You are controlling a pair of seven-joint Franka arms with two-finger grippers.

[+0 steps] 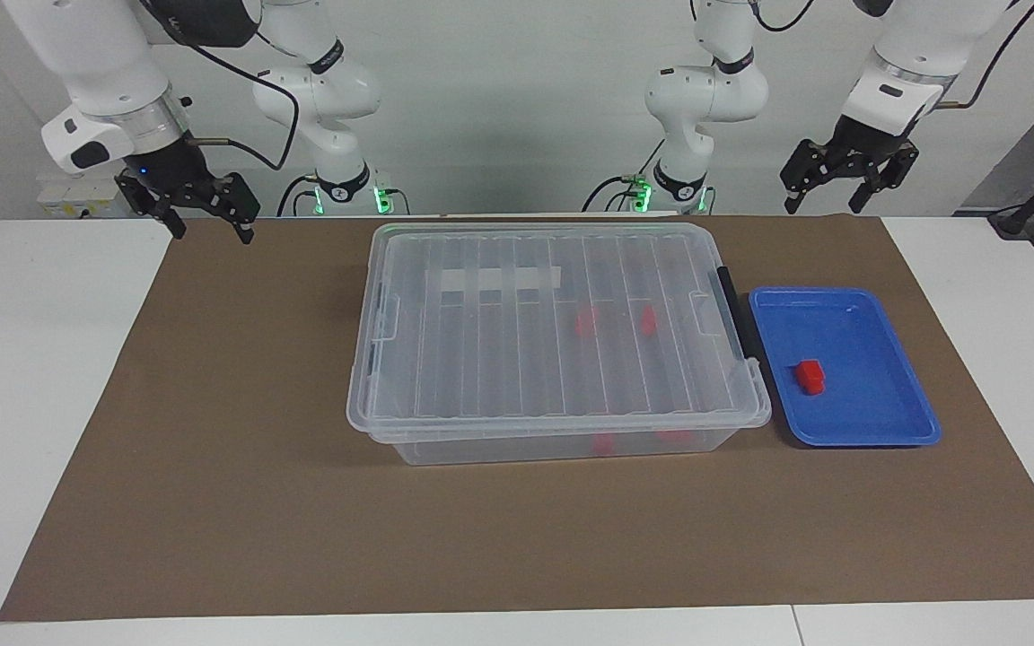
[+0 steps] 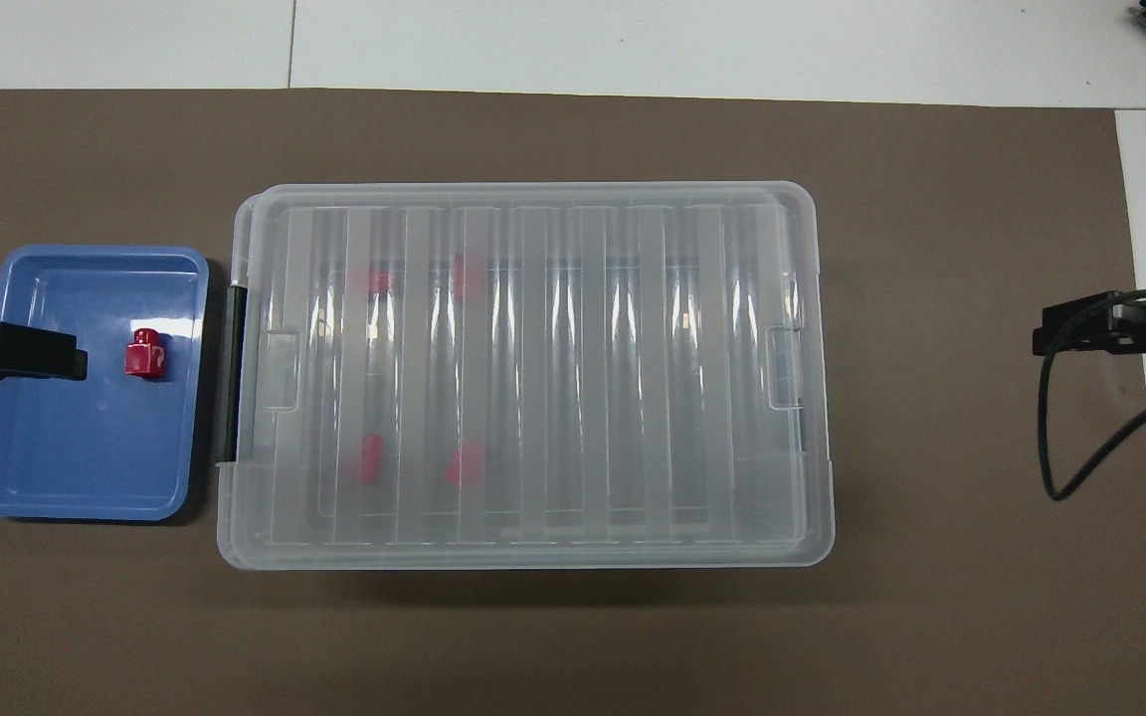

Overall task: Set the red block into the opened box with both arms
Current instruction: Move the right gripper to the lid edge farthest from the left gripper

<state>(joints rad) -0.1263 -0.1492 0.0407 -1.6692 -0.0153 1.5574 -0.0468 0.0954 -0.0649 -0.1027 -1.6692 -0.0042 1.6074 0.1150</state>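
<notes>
A red block (image 1: 810,376) (image 2: 144,355) lies alone in the blue tray (image 1: 876,431) (image 2: 76,477). The clear box (image 1: 562,422) (image 2: 583,378) stands mid-mat beside the tray, its ribbed lid lying shut on it. Four more red blocks (image 1: 586,323) (image 2: 370,459) show through the lid, at the box's tray end. My left gripper (image 1: 822,206) (image 2: 56,356) hangs open high above the tray's outer rim, holding nothing. My right gripper (image 1: 212,233) (image 2: 1055,338) hangs open and empty, high over the mat's edge at the right arm's end.
A brown mat (image 1: 239,467) covers the white table (image 1: 23,377). The box's black handle (image 1: 732,309) faces the tray. A black cable (image 2: 1080,467) loops down from the right gripper.
</notes>
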